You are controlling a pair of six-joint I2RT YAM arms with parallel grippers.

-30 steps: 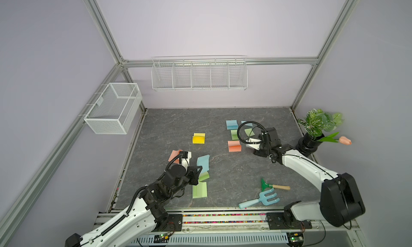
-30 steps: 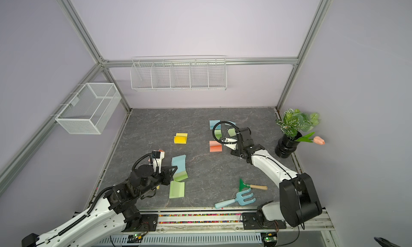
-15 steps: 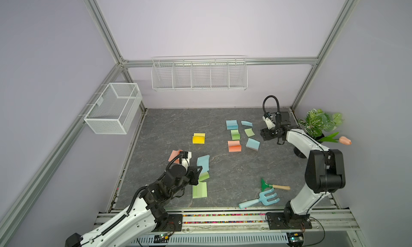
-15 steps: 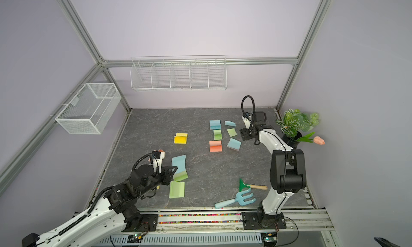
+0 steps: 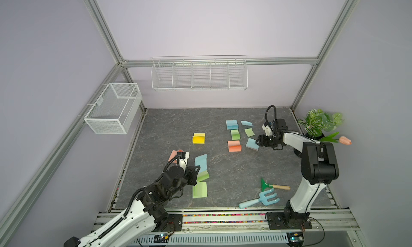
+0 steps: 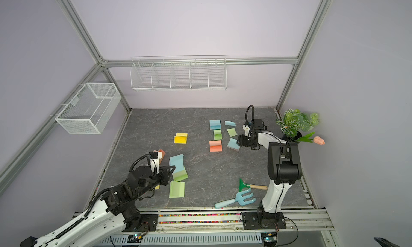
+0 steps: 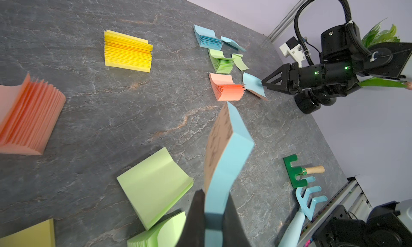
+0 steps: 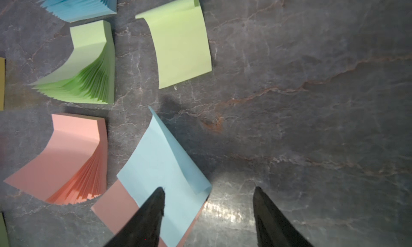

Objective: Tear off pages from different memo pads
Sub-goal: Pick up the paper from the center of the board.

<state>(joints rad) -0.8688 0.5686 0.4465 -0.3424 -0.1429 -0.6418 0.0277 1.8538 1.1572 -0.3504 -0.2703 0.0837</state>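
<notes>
While the left gripper (image 7: 213, 203) is clamped on a bent blue pad (image 7: 231, 150) that juts up from its jaws over the table (image 7: 111, 114), the right gripper (image 8: 208, 190) has its jaws spread apart, gripping nothing. One of its fingers (image 8: 151, 212) lies over a thin blue pad (image 8: 160, 163) just beside the salmon pad (image 8: 66, 154), perhaps touching its curled top sheet. The other finger is over bare stone. A loose green sheet (image 8: 180, 42) lies flat nearby.
</notes>
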